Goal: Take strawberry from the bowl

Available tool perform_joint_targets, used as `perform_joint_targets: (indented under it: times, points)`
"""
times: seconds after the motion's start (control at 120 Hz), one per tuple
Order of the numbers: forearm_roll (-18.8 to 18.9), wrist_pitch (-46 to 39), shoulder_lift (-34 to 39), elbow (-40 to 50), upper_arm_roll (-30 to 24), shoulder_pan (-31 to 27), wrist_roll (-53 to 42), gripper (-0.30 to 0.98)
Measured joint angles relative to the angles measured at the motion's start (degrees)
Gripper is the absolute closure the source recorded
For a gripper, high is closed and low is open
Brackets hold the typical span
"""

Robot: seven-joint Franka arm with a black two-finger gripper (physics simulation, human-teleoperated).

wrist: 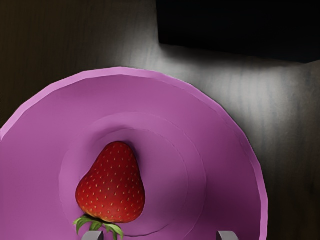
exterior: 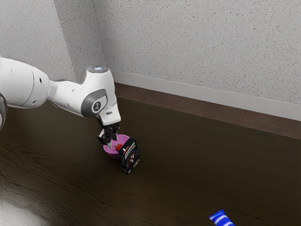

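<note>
My gripper is over the pink bowl, its fingertips down around rim height. The red strawberry lies inside the bowl, partly hidden behind a box. In the wrist view, the two fingertips of my gripper stand wide apart, open, with bare bowl between them. There the strawberry rests on the floor of the bowl, its green leaves close to one fingertip and its red body off to the side of the gap.
A black box stands upright right beside the bowl; its dark side shows in the wrist view too. A blue and white packet lies at the near edge of the exterior view. Both sit on the dark wooden table.
</note>
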State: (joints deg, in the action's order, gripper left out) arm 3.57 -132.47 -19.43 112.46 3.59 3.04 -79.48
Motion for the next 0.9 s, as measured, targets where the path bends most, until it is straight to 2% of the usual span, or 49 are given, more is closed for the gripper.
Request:
perform_joint_targets:
  times: [0.25, 0.9]
  points:
    - [1.13, -0.88, -3.72, -3.74, -3.2, -1.69, -8.53, 0.46]
    - [1.6, -3.34, -7.26, -4.12, -3.5, -2.97, -19.51, 0.44]
